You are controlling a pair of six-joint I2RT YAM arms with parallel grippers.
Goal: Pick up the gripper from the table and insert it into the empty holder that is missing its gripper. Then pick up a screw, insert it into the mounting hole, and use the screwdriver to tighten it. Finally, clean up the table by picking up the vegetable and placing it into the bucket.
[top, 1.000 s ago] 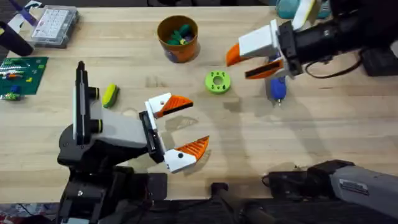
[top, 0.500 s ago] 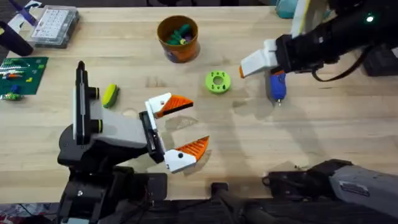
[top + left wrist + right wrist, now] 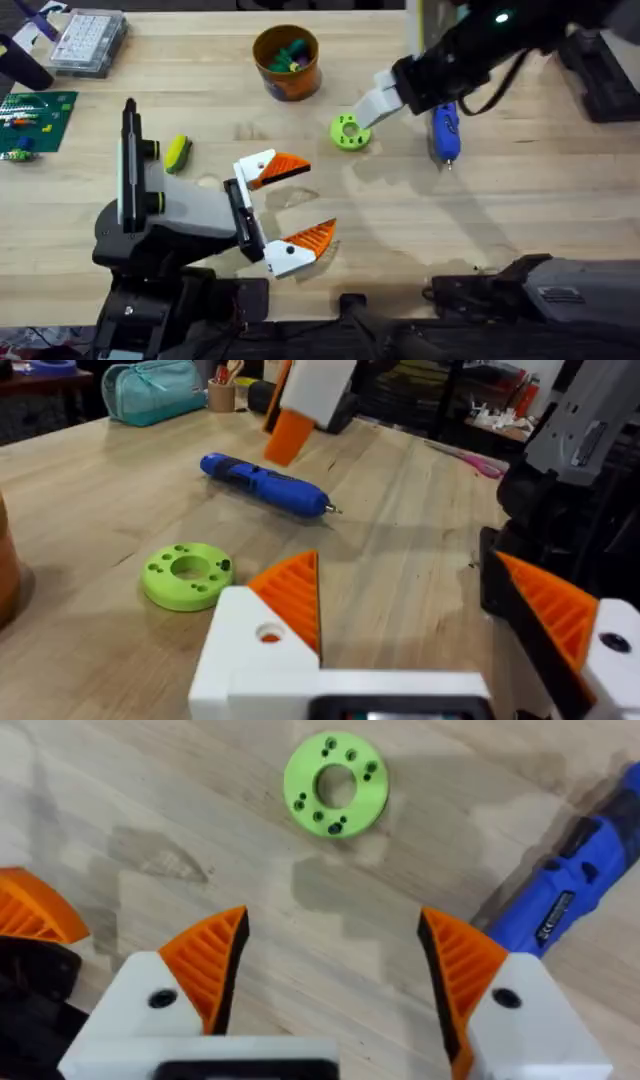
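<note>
Overhead — right end effector [image 3: 335, 975] spread above green ring [image 3: 349, 131] | screwdriver [image 3: 444, 131] beside | left end effector [image 3: 300, 205] spread

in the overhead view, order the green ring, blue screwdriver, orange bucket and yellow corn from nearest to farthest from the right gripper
1. Green ring, right beside the right gripper.
2. Blue screwdriver, on the gripper's other side, under the arm.
3. Orange bucket, toward the table's far edge.
4. Yellow corn, far across by the left arm.
</note>
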